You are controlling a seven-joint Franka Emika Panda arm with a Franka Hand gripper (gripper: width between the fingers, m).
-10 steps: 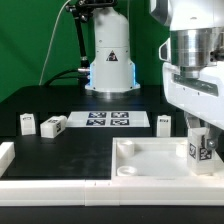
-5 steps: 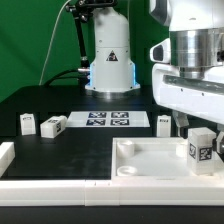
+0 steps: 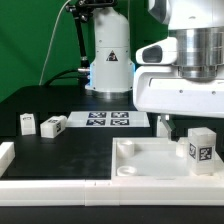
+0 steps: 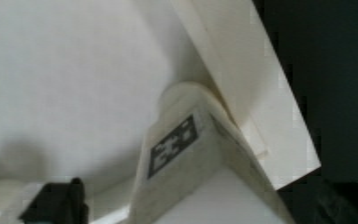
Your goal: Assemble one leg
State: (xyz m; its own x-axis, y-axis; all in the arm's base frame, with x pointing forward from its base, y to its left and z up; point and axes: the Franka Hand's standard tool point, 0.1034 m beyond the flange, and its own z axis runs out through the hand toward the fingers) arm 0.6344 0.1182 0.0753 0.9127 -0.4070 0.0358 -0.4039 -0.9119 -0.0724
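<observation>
End effector (image 3: 186, 108) was seen raised above the plate (image 3: 150, 160), gripping nothing; its fingers were spread. The leg (image 3: 200, 147) was stood upright on the plate's corner at the exterior view's right. Beyond the plate, the marker board (image 3: 108, 120) lay on the table (image 3: 70, 150).

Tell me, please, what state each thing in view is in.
Tool: open, empty, above the plate.
Leg on the plate: upright at a corner, free of the tool.
Plate: flat on the table.
Leftmost leg: loose on the table.
Second leg: loose on the table.
Leg behind the plate: loose, partly hidden.
</observation>
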